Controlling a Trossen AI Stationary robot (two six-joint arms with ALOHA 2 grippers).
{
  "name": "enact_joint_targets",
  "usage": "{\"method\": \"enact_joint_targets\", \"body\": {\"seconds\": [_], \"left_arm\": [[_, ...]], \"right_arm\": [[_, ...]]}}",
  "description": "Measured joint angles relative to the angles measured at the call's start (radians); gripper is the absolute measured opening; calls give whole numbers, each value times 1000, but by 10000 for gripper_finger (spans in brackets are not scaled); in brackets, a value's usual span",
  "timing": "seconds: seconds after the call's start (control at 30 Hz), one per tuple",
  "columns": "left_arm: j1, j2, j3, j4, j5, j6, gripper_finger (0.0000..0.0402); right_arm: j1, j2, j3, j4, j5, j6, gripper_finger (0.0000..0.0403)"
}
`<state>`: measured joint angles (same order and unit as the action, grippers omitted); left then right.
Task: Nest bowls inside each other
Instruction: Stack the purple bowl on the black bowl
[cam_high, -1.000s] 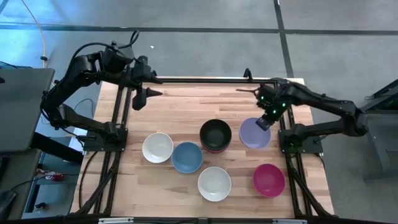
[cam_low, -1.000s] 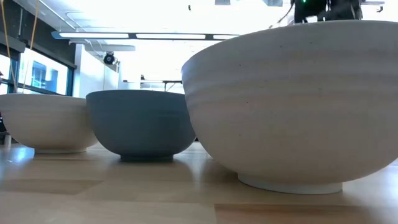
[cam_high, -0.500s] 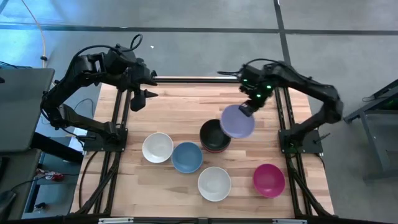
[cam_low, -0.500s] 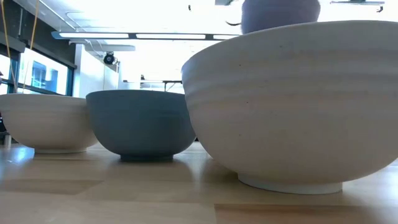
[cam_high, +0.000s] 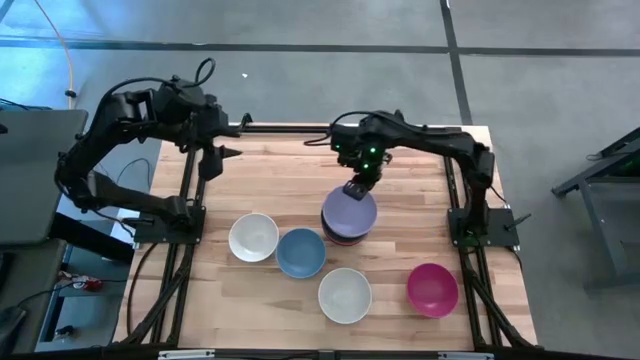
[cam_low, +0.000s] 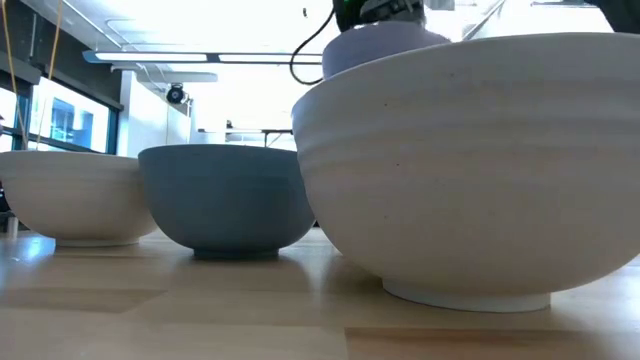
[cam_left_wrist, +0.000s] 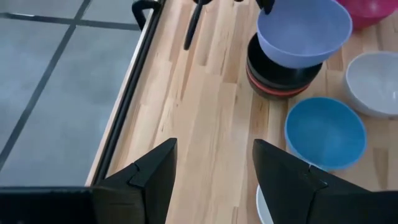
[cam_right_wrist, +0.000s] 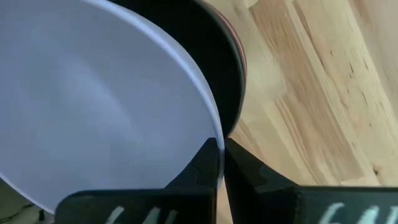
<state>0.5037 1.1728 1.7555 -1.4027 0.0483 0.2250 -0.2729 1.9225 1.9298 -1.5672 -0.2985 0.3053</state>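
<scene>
Wooden counter (cam_high: 290, 170) carrying bowls around a central black stack (cam_high: 336, 232). Right hand (cam_high: 355, 189) pinching the far rim of the lavender bowl (cam_high: 349, 211), held tilted just above the stack. Left hand (cam_high: 214, 158) parked well beyond the stack at the counter's far left edge, fingers half open. Blue bowl (cam_high: 300, 252) and two white bowls (cam_high: 253, 237) (cam_high: 344, 295) nearer the front, magenta bowl (cam_high: 432, 288) right of the stack.

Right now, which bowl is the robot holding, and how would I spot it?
Look to the middle of the wooden table, where a stack of black bowls stands. The right gripper pinches the rim of the smooth lavender bowl just above that stack. It is the only pale purple bowl; the light blue bowl nearby is deeper blue and sits on the table.
</scene>
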Motion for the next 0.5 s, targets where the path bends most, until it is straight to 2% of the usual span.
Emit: {"method": "enact_joint_targets", "body": {"seconds": [0.27,0.5], "left_arm": [[21,-181,-255,138,1,32,198],[68,-260,-309,197,37,33,198]], "right_arm": [[-10,28,6,29,5,-6,0],[-14,37,6,33,23,8,0]]}}
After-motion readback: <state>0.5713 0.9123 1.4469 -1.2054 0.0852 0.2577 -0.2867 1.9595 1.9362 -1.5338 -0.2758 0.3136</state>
